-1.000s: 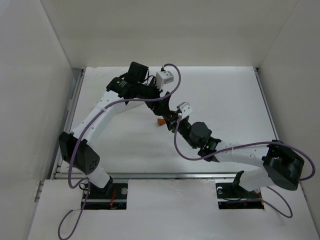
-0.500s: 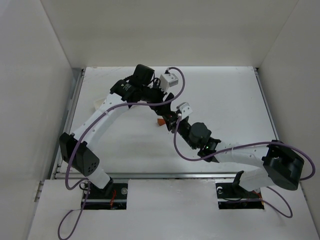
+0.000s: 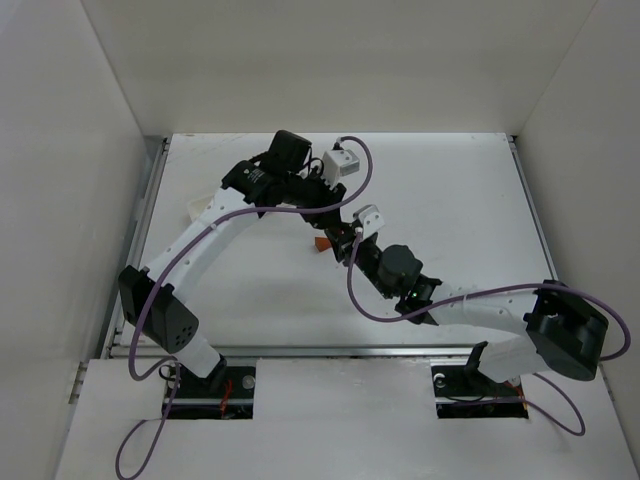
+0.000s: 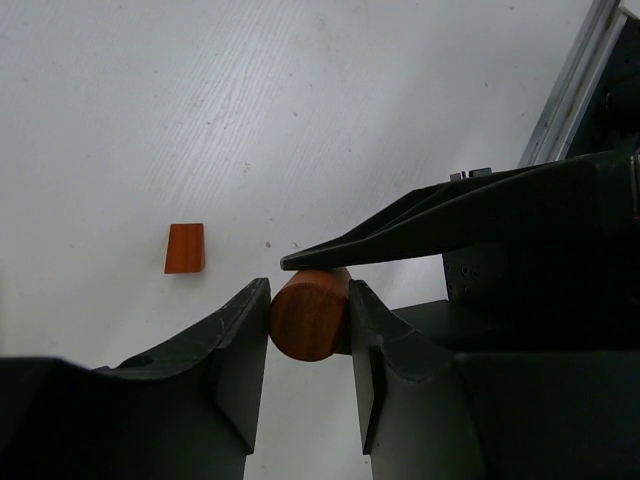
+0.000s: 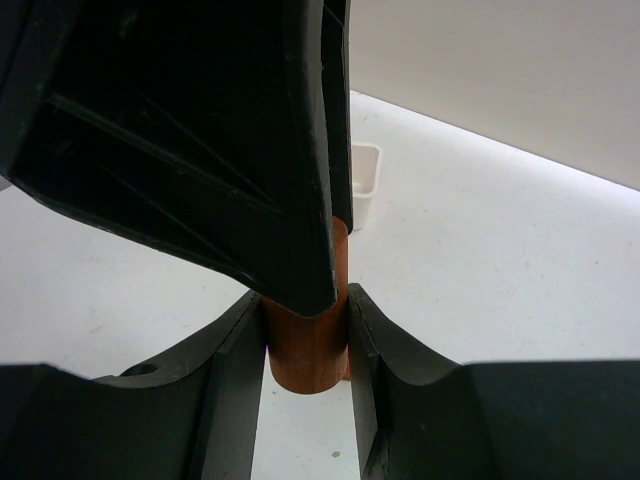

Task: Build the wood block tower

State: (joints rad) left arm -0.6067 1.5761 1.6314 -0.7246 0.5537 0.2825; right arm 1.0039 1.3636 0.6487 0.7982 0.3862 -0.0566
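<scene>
An orange-brown wooden cylinder block (image 4: 308, 318) hangs high above the table, gripped from two sides. My left gripper (image 4: 308, 295) is shut on its round side near one end. My right gripper (image 5: 305, 310) is shut on the same cylinder (image 5: 305, 345), and the left fingers (image 5: 250, 150) cross over it from above. In the top view both grippers (image 3: 336, 230) meet at the table's middle. One small wedge-shaped wood block (image 4: 185, 248) lies alone on the table to the left, and shows as an orange speck (image 3: 321, 243) from above. No stacked tower shows in any view.
A long white tray (image 3: 197, 207) lies at the left, partly under the left arm, and its end shows behind the fingers (image 5: 363, 180). A metal rail (image 4: 575, 85) runs along the table's edge. White walls enclose the table.
My left gripper has swung a little to the right and closed its jaws onto the cylinder. The right gripper and the cylinder have stayed in place.
</scene>
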